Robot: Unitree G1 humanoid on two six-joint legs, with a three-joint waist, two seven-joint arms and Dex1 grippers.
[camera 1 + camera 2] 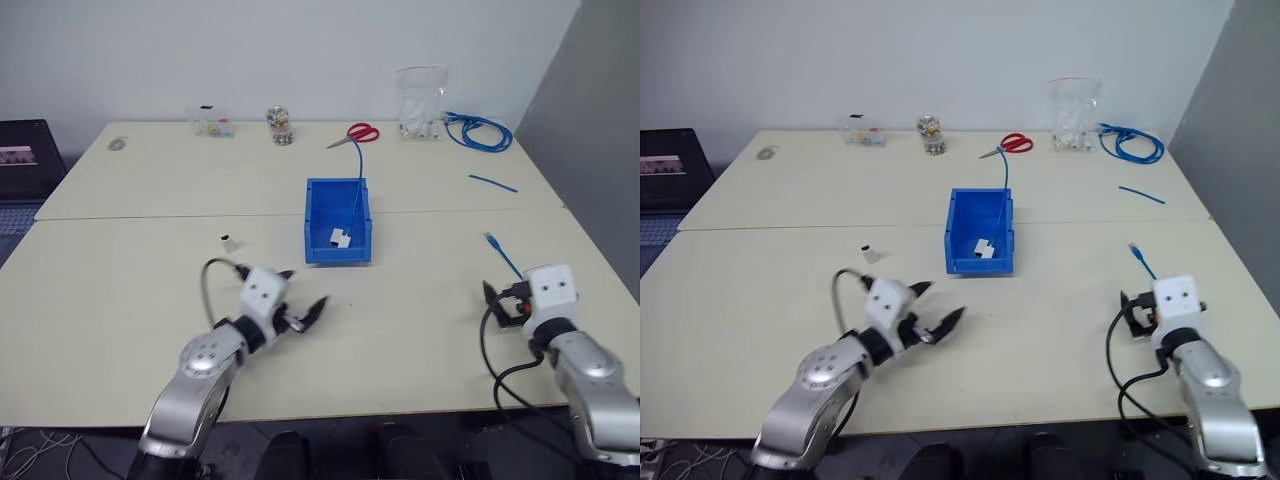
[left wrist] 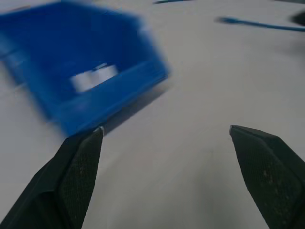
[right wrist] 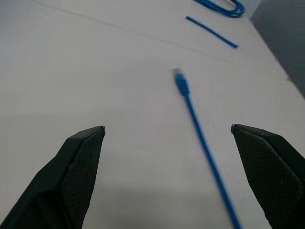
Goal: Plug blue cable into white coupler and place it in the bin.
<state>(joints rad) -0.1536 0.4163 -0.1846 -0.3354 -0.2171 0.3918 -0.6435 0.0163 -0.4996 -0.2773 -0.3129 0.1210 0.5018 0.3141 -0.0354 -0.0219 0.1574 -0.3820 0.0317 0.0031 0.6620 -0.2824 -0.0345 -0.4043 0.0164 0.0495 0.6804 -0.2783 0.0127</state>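
Note:
The blue cable (image 1: 503,258) lies straight on the table's right side, its plug (image 3: 181,83) pointing away from me. My right gripper (image 3: 167,127) hovers open just short of that plug, with the cable running back between its fingers. The tiny white coupler (image 1: 230,243) sits alone on the table left of the bin (image 1: 338,252). My left gripper (image 1: 302,290) is open and empty, near of the bin and angled toward it. Inside the bin lies another white coupler (image 1: 340,237) on a thin blue cable (image 1: 356,185) that runs out over the back rim.
Along the far edge stand red-handled scissors (image 1: 362,132), a clear bag (image 1: 420,102), a coiled blue cable bundle (image 1: 480,132), a small jar (image 1: 281,125) and small items (image 1: 213,123). A short blue offcut (image 1: 493,183) lies at the right. A laptop (image 1: 25,160) sits off the left edge.

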